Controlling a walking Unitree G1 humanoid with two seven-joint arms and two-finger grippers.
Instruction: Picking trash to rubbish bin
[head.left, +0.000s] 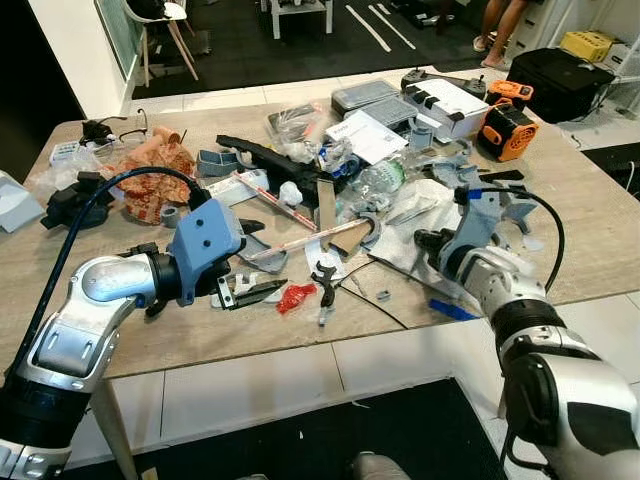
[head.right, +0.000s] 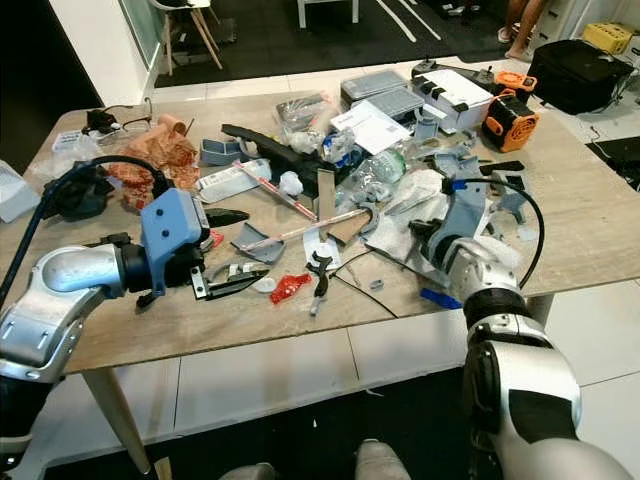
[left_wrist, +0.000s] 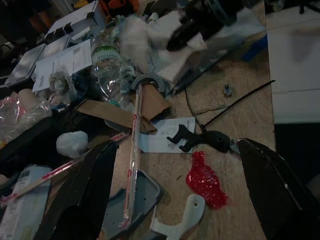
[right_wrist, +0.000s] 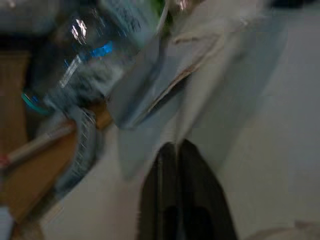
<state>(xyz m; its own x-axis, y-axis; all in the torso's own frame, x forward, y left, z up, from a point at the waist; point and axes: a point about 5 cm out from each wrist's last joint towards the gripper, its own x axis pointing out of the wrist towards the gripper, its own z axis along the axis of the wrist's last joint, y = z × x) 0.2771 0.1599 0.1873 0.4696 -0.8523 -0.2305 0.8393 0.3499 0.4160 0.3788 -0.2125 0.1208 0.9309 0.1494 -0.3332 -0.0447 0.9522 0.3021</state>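
Nearest the robot, along the front edge of the wooden table (head.left: 250, 345), the left gripper (head.left: 245, 292) hovers low with its two black fingers (left_wrist: 80, 200) spread wide and nothing between them. Just ahead of it lie a crumpled red scrap (head.left: 295, 296), a small black hooked tool (left_wrist: 202, 139) and a white plastic piece (left_wrist: 182, 217). The white plastic piece is the closest piece of trash, so this reads as the reaching step before a grasp. The next move calls for the right gripper to lift the white paper away, leaving the red scrap where it is. On the other side, the right gripper (head.left: 432, 240) holds crumpled white paper (head.left: 420, 205). Its wrist view is blurred, but the two fingers seem pressed together with the white paper pinched between them. Farther in, the heap of clutter holds a crushed clear plastic bottle (head.left: 378, 178), a torn piece of cardboard (left_wrist: 107, 112), a red-and-white striped stick (head.left: 265, 192) and printed paper (head.left: 365, 135). At the far edge stand an orange and black device (head.left: 507, 127) and a white box (head.left: 447, 100). No rubbish bin can be made out, so carrying the trash away will mean finding one first.
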